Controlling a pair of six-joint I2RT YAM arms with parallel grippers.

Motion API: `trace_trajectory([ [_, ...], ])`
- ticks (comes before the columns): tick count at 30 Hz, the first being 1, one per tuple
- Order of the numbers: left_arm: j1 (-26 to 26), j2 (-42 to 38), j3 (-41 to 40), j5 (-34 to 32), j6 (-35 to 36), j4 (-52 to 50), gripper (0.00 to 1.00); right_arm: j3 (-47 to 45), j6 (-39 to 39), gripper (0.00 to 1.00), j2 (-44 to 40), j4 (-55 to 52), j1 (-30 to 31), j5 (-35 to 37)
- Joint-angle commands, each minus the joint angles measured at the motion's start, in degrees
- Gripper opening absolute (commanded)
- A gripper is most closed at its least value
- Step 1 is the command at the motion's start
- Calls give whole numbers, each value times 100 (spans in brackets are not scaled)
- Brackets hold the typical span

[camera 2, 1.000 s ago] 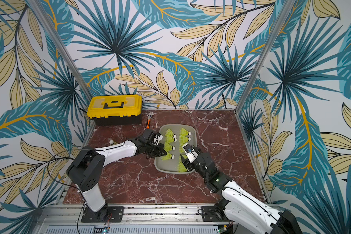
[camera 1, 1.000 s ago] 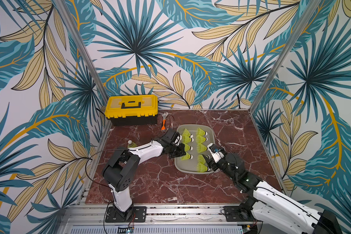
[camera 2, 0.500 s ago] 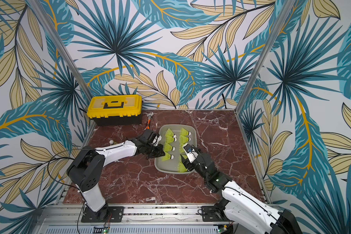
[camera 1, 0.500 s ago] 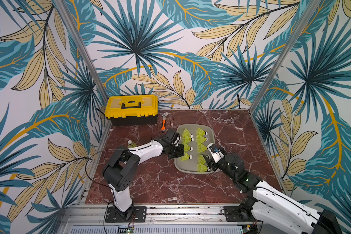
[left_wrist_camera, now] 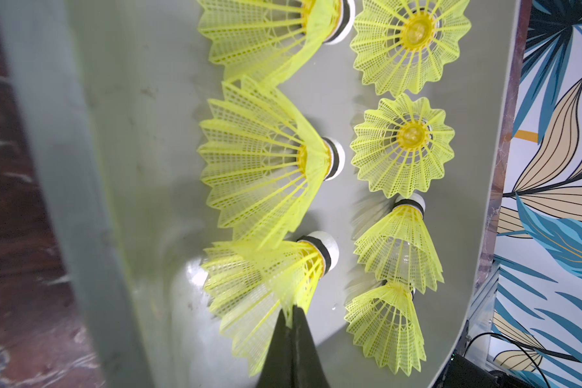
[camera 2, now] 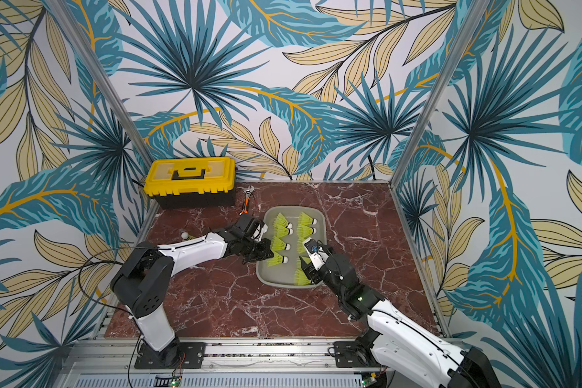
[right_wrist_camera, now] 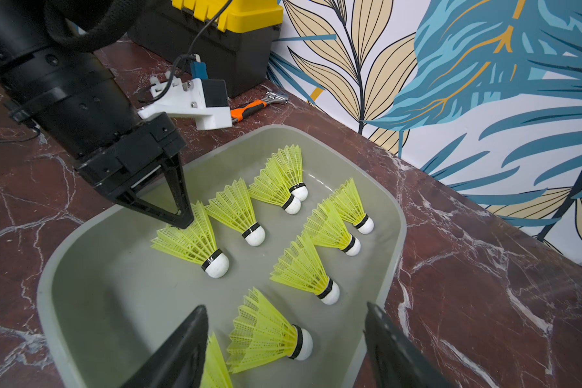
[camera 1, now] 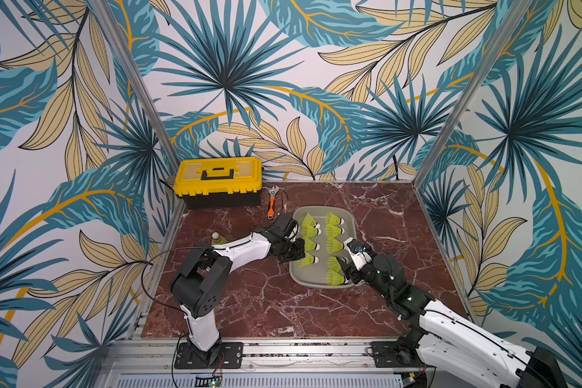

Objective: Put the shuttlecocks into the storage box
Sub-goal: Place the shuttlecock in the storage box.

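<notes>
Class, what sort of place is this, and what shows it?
Probably a robot test booth: two robot arms bolted to a metal rail, a marble-look tabletop, and leaf-print panels on metal posts closing it in.

Top views high, facing down, wrist views close over storage box [right_wrist_camera: 131,302]

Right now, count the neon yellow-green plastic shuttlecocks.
10 shuttlecocks. Nine in the shallow grey plastic tub: four by the left hand, which pinches one; five by the right hand. One on the table behind the left arm.
</notes>
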Motion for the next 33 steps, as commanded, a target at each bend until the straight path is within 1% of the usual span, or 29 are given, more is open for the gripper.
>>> trace_trajectory([
  [1, -8, -13, 265, -100, 76, 8, 0, -102, 56, 74, 29, -88, 21, 89],
  [7, -8, -56, 268, -184, 60, 0, 0, -107, 53, 74, 28, -105, 19, 97],
  [12, -8, -91, 227, -195, 39, 60, 4, -115, 53, 74, 29, -114, 17, 106],
  [14, -13, -107, 203, -206, 13, 102, 6, -116, 54, 74, 27, -114, 16, 106],
  [19, -14, -212, 111, -179, -30, 253, 20, -115, 54, 74, 29, -123, 16, 111],
  [24, -9, -338, 92, -102, -29, 290, 29, -115, 56, 74, 20, -140, 17, 124],
  [30, -8, -587, 58, -126, 13, 285, 35, -118, 66, 74, 4, -149, 17, 132],
  [33, 0, -706, 40, -182, 45, 238, 36, -124, 70, 74, 2, -152, 24, 141],
])
